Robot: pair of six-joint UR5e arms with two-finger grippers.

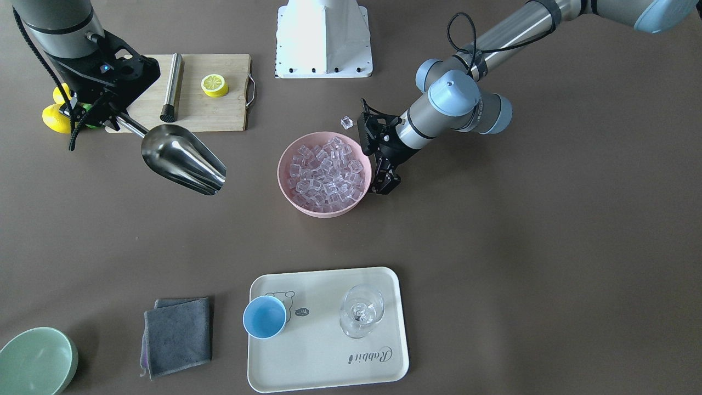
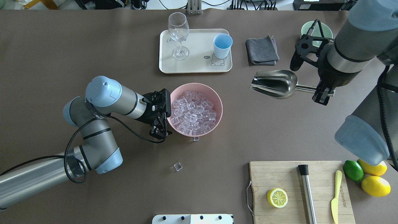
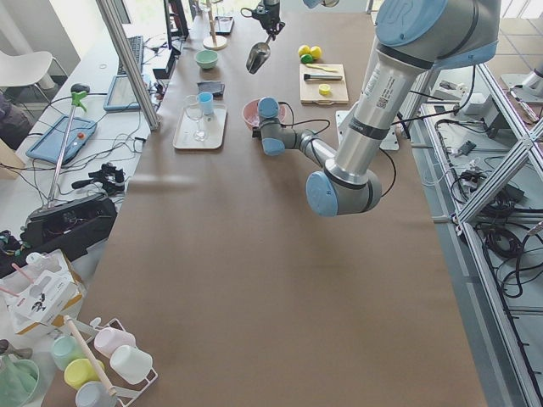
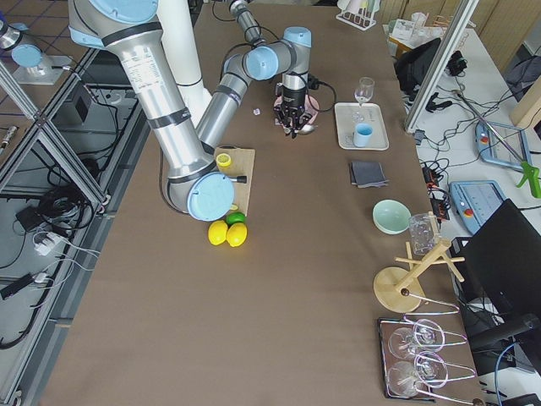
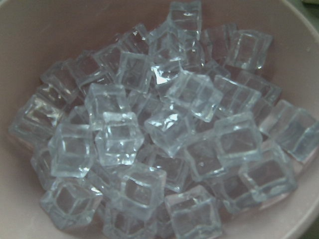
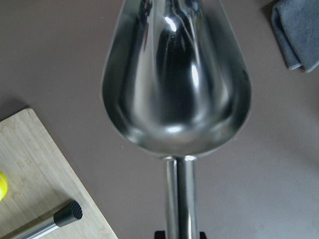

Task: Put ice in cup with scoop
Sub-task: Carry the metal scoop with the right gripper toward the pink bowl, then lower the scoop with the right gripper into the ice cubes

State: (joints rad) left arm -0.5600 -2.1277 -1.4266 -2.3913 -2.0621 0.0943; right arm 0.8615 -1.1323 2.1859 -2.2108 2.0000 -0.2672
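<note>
Seen from overhead, the matte brown table [image 2: 93, 46] carries a bamboo cutting board [image 2: 273, 174] at 4 o'clock from its middle. On the board lie a lemon half [image 2: 277, 198], a steel rod [image 2: 307, 196] and a yellow knife [image 2: 335, 196].

At 12 o'clock lies a cream tray [image 2: 196, 69] with rounded corners. A clear stemmed glass [image 2: 178, 35] stands at its 9 o'clock end. The cup [image 2: 222, 45], smooth, round, light blue and empty, stands at its 3 o'clock end.

In the middle sits a round pink bowl [image 2: 218, 101] heaped with ice [image 2: 192, 113], clear glassy cubes. The left gripper [image 2: 161, 123] is against the bowl's 9 o'clock rim; I cannot tell whether its fingers are spread or pinching.

Between 2 and 3 o'clock from the bowl the shiny steel scoop [image 2: 275, 83] hangs above the table. Its deep trough is empty and the right gripper [image 2: 322, 93] pinches its cylindrical handle.

Two stray cubes [image 2: 178, 166] lie at 6 o'clock of the bowl, one just beside its wall.
</note>
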